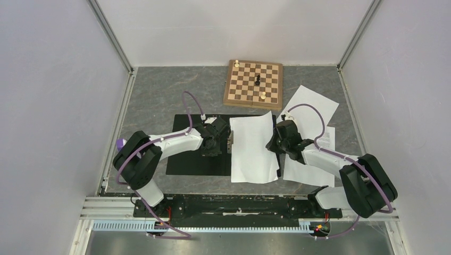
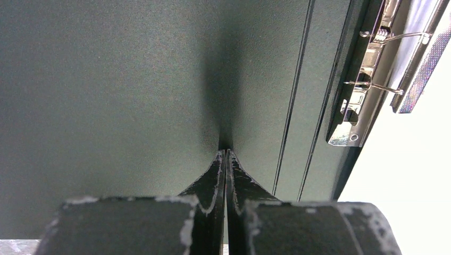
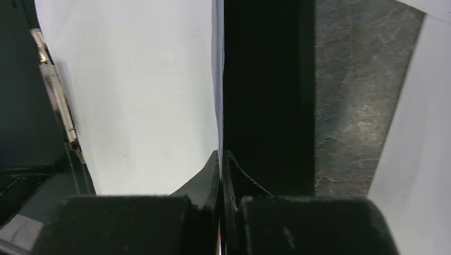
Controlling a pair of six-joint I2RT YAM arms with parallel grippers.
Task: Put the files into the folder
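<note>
Folder (image 1: 191, 159) lies open on the desk (image 1: 159, 95), black inside up. Spine clip (image 1: 230, 142) sits mid-folder. One sheet (image 1: 254, 154) lies on the folder's right half, beside the clip and not visibly under it.

Left claw (image 2: 226, 155) is fully closed and holds nothing, tips pressing down on the bare black left half next to the clip.

Right claw (image 3: 221, 155) is also closed, tips right at the sheet's right edge where it meets the folder's dark edge. I can't tell whether it nips the paper or just pushes on it.

Loose files (image 1: 311, 103) are on the desk to the right, outside the folder, with another (image 1: 306, 172) nearer the arm base. The task looks partly done.

Risks:
- Right claw dragging sideways could buckle or crease the thin sheet, or slide it crooked against the clip.
- If the left claw lifts, nothing pins the folder, so it may skid with the sheet.
- Flat sheets on the desk are hard to pick, and closed tips may just smear them around.
- Chessboard (image 1: 253, 82) is close to the far loose sheet, so a sweep there could knock pieces.
</note>
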